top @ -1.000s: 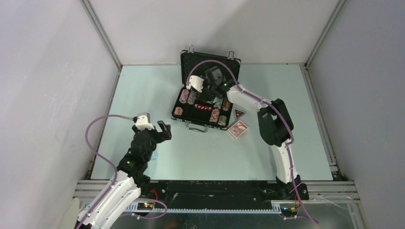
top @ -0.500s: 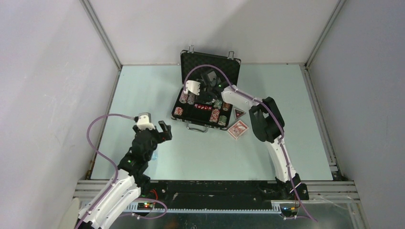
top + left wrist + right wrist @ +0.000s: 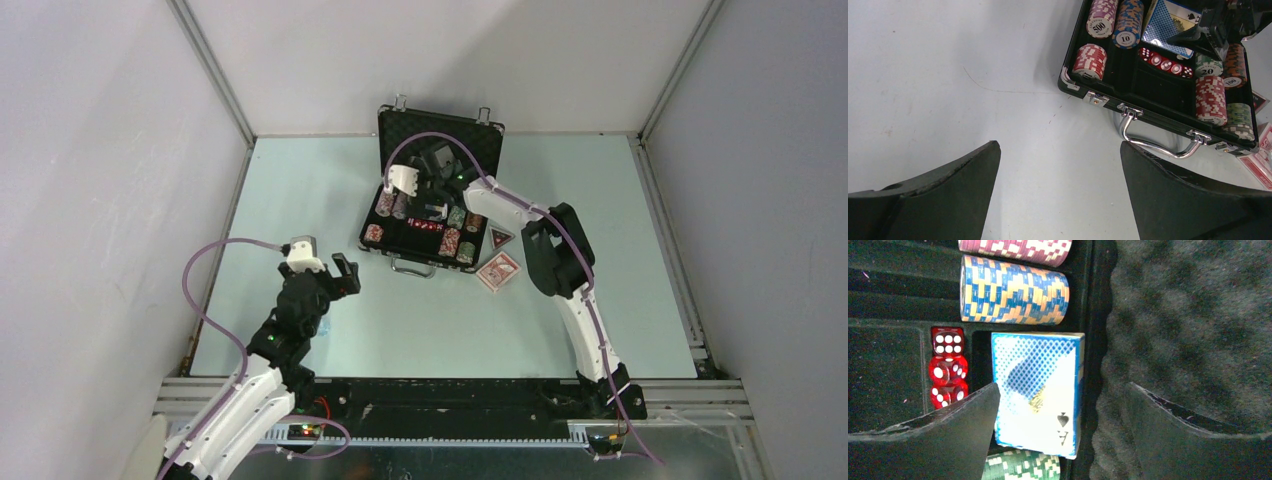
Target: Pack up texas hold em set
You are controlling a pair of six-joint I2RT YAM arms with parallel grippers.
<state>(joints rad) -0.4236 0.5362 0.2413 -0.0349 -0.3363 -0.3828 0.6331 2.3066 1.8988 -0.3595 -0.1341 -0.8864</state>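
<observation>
At centre of wrist view, above blue deck (image 3: 1038, 390), with right gripper (image 3: 1060, 390) spread wide: lift straight, without nudging dice (image 3: 948, 367).

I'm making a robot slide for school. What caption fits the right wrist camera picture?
Open right gripper above the blue card deck in the case, beside red dice and chip stacks.

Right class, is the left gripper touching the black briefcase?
Apart. The top external view shows a strip of bare table between the open left gripper and the near left corner of the briefcase.
</observation>
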